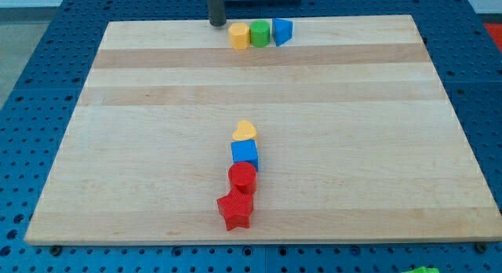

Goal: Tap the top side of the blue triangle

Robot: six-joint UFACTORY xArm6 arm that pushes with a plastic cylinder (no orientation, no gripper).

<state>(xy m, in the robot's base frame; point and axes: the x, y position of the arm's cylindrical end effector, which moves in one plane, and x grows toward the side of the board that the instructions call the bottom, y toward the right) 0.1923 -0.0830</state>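
The blue triangle (281,30) sits at the view's top, at the right end of a touching row with a green block (260,34) and a yellow block (239,35). My tip (217,23) rests on the board just left of the yellow block, near the top edge. It is two blocks away from the blue triangle and does not touch it.
A column of blocks runs down the middle of the wooden board (141,147): a yellow heart (245,131), a blue cube (245,154), a red cylinder (242,177) and a red star (234,210). A blue perforated table (31,85) surrounds the board.
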